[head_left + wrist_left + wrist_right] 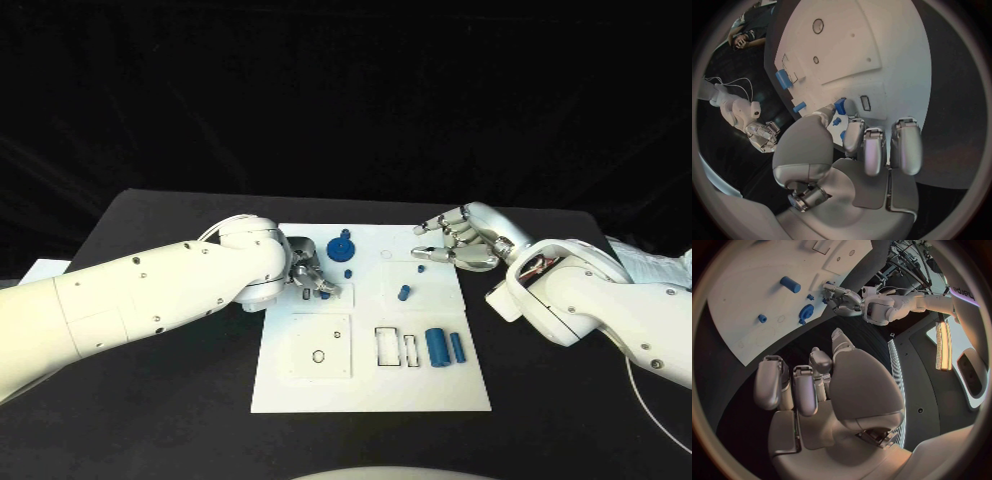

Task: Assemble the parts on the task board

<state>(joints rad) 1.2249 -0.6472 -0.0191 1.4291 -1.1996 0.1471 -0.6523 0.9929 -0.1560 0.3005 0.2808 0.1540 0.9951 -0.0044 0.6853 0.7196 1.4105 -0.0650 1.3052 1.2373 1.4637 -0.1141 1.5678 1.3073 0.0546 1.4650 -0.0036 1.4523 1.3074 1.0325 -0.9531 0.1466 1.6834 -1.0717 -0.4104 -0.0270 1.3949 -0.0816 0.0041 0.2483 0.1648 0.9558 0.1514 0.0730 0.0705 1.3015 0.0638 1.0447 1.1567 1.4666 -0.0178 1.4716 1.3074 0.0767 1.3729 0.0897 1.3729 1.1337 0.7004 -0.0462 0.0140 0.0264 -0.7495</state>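
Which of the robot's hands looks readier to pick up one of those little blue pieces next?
Probably the left hand: its fingers are already at a small blue piece on the task board. The right hand hovers open.

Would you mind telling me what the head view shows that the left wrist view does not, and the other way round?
The head view alone takes in the whole task board, with the two blue cylinders lying side by side toward its near right, and both arms reaching in. The left wrist view alone shows the left hand from behind the palm, a fingertip right beside a small blue part on the board. Both show the board, blue parts on it, and the right hand, which holds nothing.
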